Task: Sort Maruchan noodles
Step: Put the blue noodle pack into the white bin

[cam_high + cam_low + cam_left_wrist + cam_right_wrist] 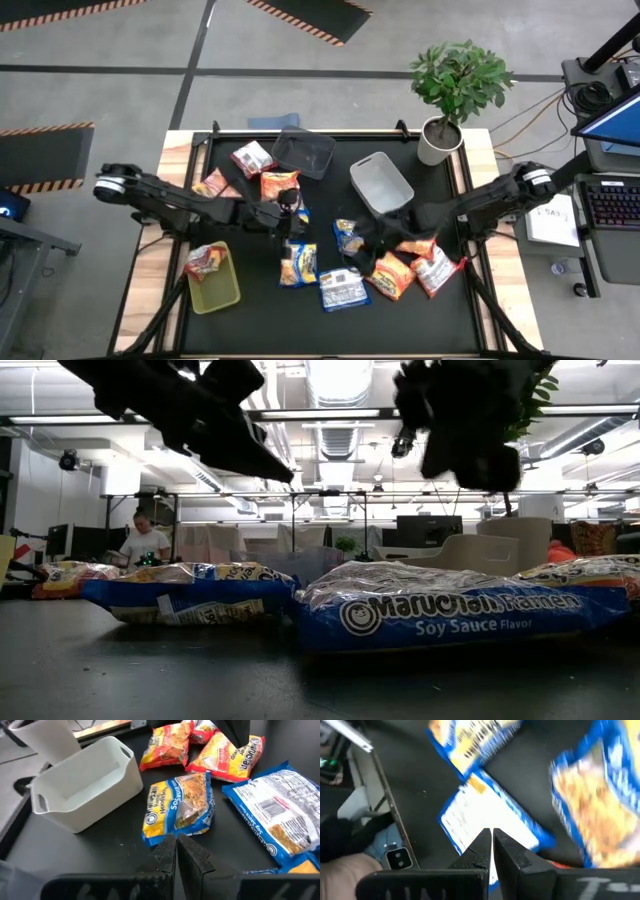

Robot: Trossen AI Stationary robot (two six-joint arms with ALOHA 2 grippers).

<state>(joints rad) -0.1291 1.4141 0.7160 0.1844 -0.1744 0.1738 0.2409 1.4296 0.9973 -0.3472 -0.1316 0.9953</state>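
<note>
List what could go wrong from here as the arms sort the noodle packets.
1. The orange packets lie bunched and touching, so a grasp could drag two at once.
2. The packet sits on the yellow bin's rim and may slide off.
3. Both end effectors, left and right, are shut, so descending now would shove packets.

The blue crinkly plastic ramen packet (450, 615) nearest the low camera reads "Maruchan Ramen" and "Soy Sauce Flavor" in white. In the left wrist view, a blue-and-yellow plastic packet (179, 808) shows "Noodle Soup"; "Soy Sauce" is legible too.
</note>
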